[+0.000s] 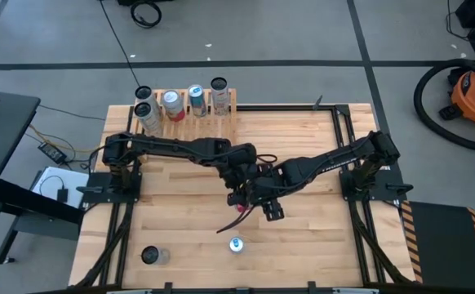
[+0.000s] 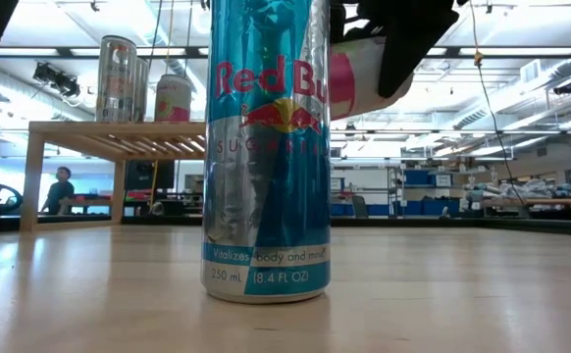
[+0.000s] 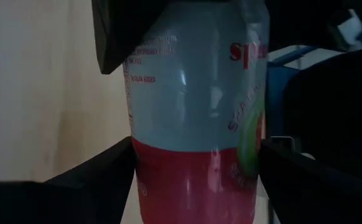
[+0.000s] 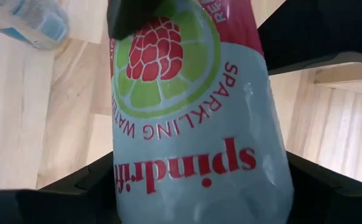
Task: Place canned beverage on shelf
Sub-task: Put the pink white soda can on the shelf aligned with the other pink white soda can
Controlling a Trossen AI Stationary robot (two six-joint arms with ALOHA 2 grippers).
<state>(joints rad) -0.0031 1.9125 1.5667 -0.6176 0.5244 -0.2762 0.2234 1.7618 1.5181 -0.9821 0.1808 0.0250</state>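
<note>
We see both pincers meeting over the middle of the table (image 1: pixel 303 237), well in front of the shelf (image 1: pixel 190 114). Between them is a Spindrift can (image 4: pixel 193 124), white and red, lifted off the table. The left pincer (image 3: pixel 196 168) has a finger on each side of the can, and so does the right pincer (image 4: pixel 199 180); both appear to pinch it, though we cannot tell which one carries the weight. A Red Bull can (image 2: pixel 266 147) stands upright on the table just in front of the pincers. On the shelf several cans (image 1: pixel 184 102) stand in a row. Another can (image 1: pixel 150 256) stands well left of the Red Bull can.
</note>
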